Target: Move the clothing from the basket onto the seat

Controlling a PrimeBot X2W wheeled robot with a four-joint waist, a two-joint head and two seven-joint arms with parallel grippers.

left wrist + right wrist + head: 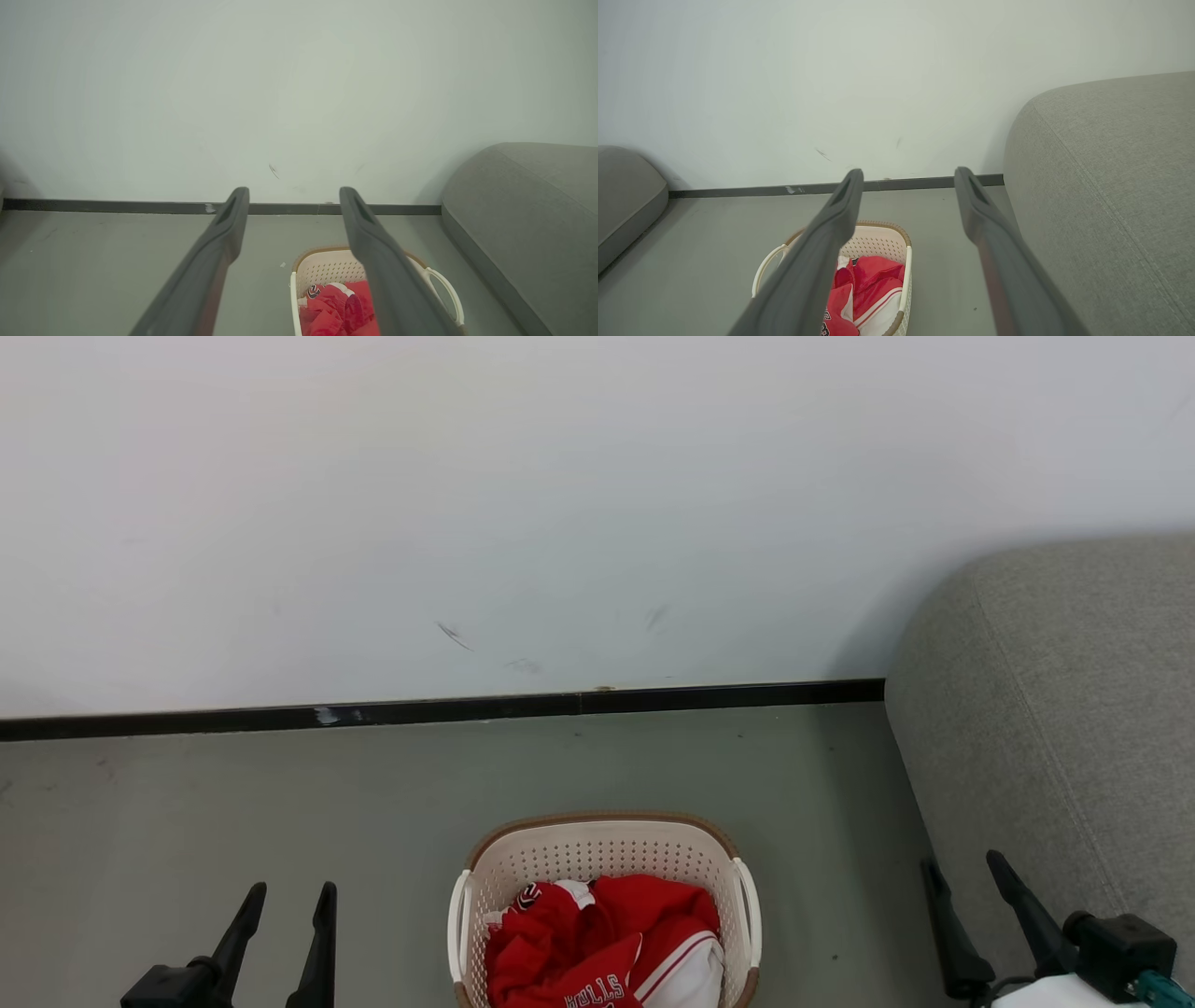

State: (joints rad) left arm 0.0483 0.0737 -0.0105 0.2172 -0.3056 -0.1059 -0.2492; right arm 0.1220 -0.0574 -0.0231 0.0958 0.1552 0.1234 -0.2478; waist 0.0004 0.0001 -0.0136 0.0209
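Two grippers, both spread wide and empty.

Head view: clothing [597, 933] is heaped in the basket [597, 821] on the floor, about midway between left gripper [291, 891] and right gripper [962, 861]. The seat [1055, 709] rises just beyond the right one.

Left wrist view: the heap sits below and right of the fingertips.

Right wrist view: it sits below and left.

Judgement: neither arm is clearly nearer; the right is better placed for the seat.

Light: bright, soft and even; you get a uniformly lit wall [597, 476].
Shadows: faint grey patch on the wall, up and right of the basket [602, 845], against the seat [1055, 709].
Head view: sharp; you can resolve the basket's holes.
Wrist views: hazier, greenish cast, corners dimmed; left gripper [294, 193] and right gripper [909, 172] look soft-edged in front of the basket.
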